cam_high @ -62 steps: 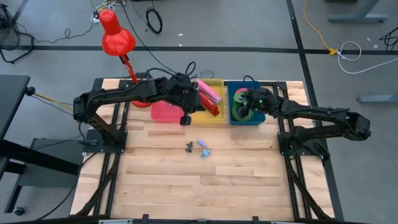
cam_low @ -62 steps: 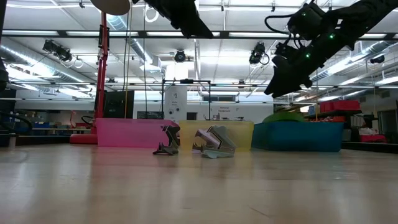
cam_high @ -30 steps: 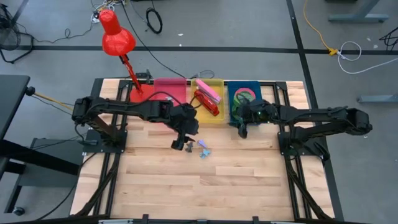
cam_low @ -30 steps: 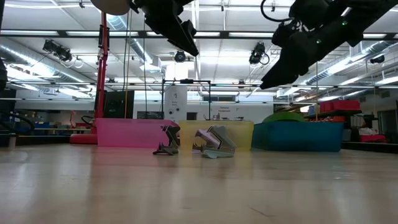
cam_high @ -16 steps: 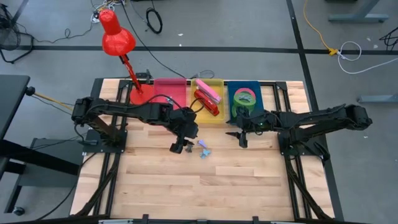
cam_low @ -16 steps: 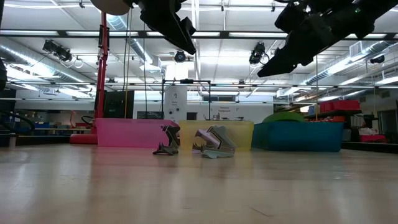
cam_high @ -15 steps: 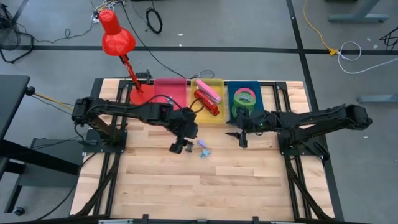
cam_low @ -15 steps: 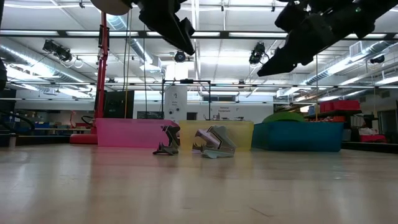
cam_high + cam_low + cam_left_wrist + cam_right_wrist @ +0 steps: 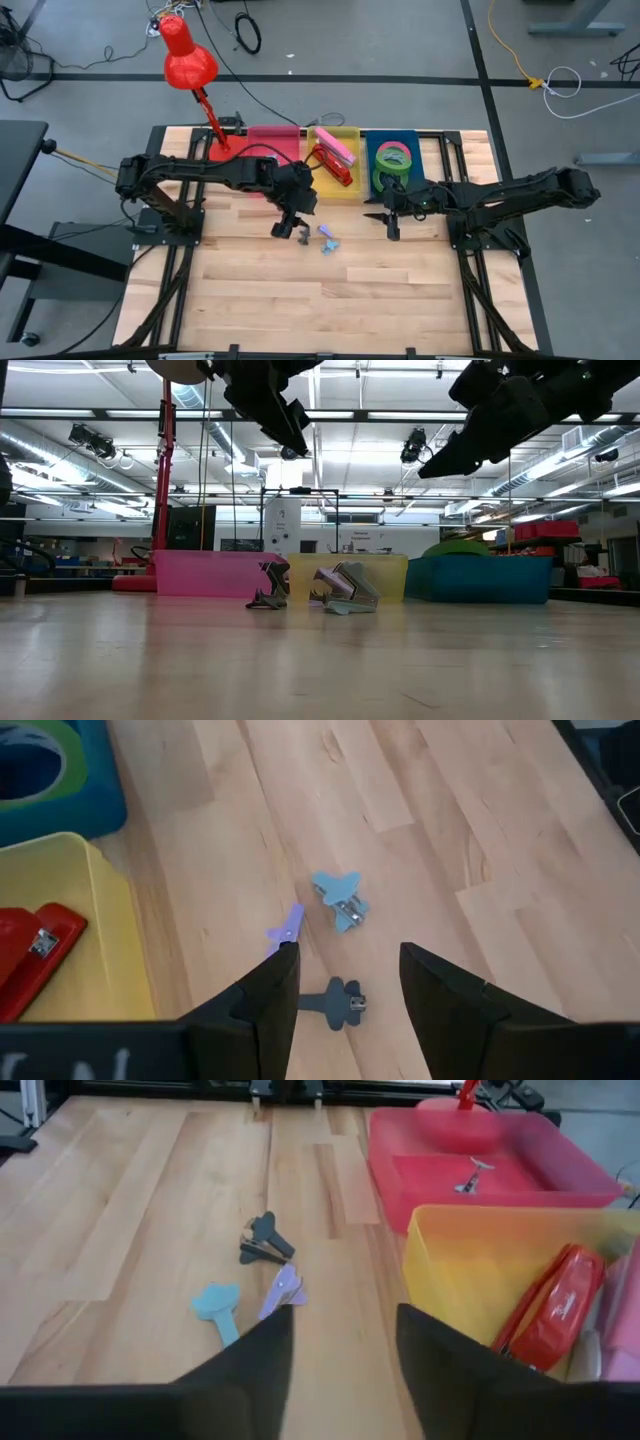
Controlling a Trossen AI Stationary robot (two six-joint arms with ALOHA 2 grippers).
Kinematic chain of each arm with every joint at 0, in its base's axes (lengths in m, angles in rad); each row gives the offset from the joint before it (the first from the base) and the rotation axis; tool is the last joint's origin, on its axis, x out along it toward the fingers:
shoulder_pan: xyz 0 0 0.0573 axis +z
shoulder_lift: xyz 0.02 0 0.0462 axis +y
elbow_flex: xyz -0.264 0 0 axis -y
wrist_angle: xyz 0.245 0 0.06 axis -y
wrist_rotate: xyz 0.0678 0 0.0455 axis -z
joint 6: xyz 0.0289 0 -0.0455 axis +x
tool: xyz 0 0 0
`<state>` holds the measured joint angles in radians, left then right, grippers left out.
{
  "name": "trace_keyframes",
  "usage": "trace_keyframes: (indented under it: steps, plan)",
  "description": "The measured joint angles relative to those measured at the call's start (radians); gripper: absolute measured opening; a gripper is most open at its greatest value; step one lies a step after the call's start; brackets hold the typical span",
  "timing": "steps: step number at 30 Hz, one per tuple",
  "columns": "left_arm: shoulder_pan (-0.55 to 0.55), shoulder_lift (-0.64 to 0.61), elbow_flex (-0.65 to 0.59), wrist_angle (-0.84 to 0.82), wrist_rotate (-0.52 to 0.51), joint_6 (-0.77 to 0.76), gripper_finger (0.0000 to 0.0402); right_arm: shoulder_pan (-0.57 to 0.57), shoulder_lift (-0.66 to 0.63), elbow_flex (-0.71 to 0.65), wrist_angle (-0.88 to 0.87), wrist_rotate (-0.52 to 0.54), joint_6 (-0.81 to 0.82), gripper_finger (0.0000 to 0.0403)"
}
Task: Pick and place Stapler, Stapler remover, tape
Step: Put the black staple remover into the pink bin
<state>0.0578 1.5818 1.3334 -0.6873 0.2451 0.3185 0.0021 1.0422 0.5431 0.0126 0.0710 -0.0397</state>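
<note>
Three stapler removers lie on the wooden table: a dark one (image 9: pixel 338 1002), a purple one (image 9: pixel 287 927) and a light blue one (image 9: pixel 340 900). My left gripper (image 9: pixel 345 980) hovers open above them, its fingers standing over either side of the dark one (image 9: pixel 303 235) without touching it. My right gripper (image 9: pixel 385 220) hangs open and holds nothing, in front of the blue bin (image 9: pixel 420 190). A red stapler (image 9: pixel 333 168) and a pink stapler (image 9: pixel 338 148) lie in the yellow bin (image 9: pixel 352 192). Green tape rings (image 9: pixel 390 157) lie in the blue bin.
A pink bin (image 9: pixel 480 1160) with a small stapler remover (image 9: pixel 470 1175) inside stands left of the yellow one. A red desk lamp (image 9: pixel 188 60) rises at the far left corner. Bare wood stretches from the removers to the near edge (image 9: pixel 330 320).
My right gripper has swung away from the blue bin toward the table's near edge and a little left, nearer the stapler removers. The removers have not moved.
</note>
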Motion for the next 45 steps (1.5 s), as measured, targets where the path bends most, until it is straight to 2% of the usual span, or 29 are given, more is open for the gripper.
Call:
trace_keyframes:
  steps: [7, 10, 17, 23, 32, 45]
  plan:
    - [0.018, 0.0, 0.0, 0.002, -0.001, -0.001, 0.0177, 0.005, -0.132, -0.092, 0.032, -0.012, 0.032, 0.0046]
    - [0.018, 0.0, 0.0, 0.007, -0.008, -0.001, 0.0177, 0.008, -0.207, -0.135, 0.052, -0.033, 0.021, 0.0008]
    - [0.018, 0.0, 0.0, 0.03, -0.008, -0.027, 0.0177, 0.005, -0.364, -0.223, 0.082, -0.113, 0.024, 0.0014]
    - [0.018, 0.0, 0.0, 0.042, -0.008, -0.047, 0.0177, 0.004, -0.487, -0.289, 0.083, -0.123, 0.032, 0.0003]
    - [0.018, -0.001, 0.0, 0.051, -0.026, -0.054, 0.0177, -0.003, -0.662, -0.359, 0.083, -0.266, 0.065, 0.0002]
    - [0.018, -0.001, 0.0, 0.069, -0.035, -0.074, 0.0177, -0.006, -0.806, -0.361, -0.024, -0.228, 0.051, 0.0002]
